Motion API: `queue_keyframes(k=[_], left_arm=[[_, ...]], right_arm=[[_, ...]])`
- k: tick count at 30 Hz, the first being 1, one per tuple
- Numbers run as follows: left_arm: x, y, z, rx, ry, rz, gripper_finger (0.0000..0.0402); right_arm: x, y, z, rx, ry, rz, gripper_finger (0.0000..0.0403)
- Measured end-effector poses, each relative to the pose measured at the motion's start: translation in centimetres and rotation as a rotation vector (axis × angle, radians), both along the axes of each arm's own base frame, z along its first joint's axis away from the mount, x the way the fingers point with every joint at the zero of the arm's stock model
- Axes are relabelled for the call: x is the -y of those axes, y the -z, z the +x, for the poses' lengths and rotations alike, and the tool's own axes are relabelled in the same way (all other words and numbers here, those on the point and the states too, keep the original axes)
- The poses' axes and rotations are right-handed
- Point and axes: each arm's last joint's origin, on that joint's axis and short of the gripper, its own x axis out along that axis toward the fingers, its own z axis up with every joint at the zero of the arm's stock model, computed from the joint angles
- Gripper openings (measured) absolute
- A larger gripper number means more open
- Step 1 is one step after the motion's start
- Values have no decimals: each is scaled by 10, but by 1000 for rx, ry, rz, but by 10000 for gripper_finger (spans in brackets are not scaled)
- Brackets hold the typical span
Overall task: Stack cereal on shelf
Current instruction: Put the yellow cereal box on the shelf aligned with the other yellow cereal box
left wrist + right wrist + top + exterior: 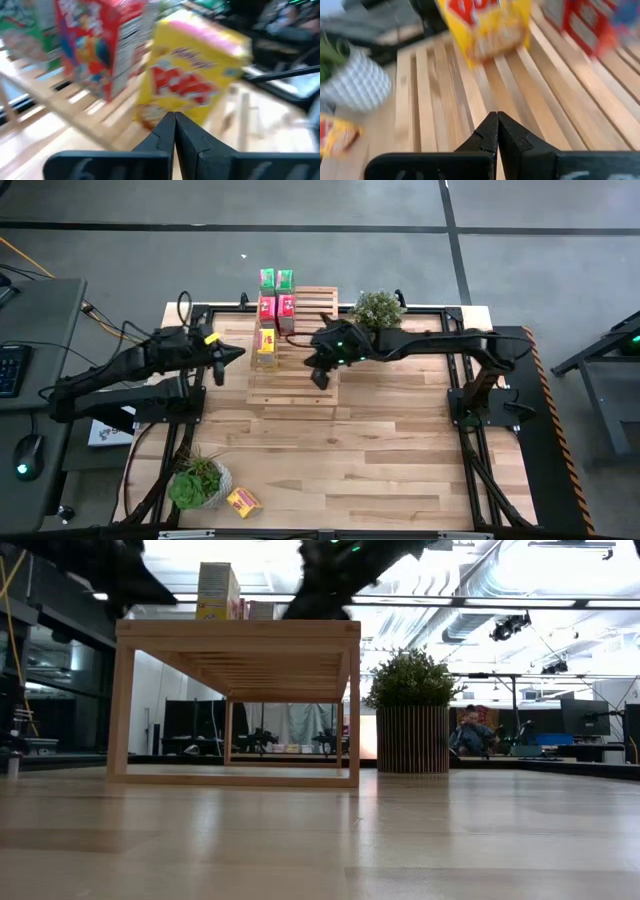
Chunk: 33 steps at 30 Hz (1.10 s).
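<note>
The left gripper [236, 352] hovers with its two dark fingers pressed together on nothing, its tip just beside the small yellow cardboard cereal box [266, 345] that stands upright directly ahead of it on the pale slatted wooden shelf [292, 394]. Beyond that box stand two red-pink boxes [276, 309] and then two green boxes [276, 279], in a double row running away along the shelf's far end. The right gripper [320, 372] hangs over the shelf's bare slats, fingers likewise closed and empty, with the yellow box a little ahead of its tip. A second yellow box [242, 500] lies flat on the plank tabletop [400, 450], well apart from both grippers, beside a white-potted green plant [197, 481].
</note>
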Motion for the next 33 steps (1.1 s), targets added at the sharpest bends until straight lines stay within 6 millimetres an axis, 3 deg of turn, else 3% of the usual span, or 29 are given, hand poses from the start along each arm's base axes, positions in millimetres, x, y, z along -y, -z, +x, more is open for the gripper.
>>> queue_keyframes(k=[7,16,20,23,28,33], left_arm=[[9,-22,-7,121,191,-109,33],[26,-63,6,248,560,-157,176],[34,-93,26,240,707,-150,235],[44,-119,45,213,810,-140,257],[70,-149,78,58,964,-53,263],[105,-160,108,-176,1053,50,260]], right_arm=[[-9,-19,-51,-261,89,3,0],[-37,-37,-92,-388,240,-3,0],[-43,-45,-106,-399,294,-40,0],[-44,-51,-113,-389,311,-66,0],[-43,-58,-120,-371,312,-107,0],[-43,-59,-122,-386,269,-145,0]])
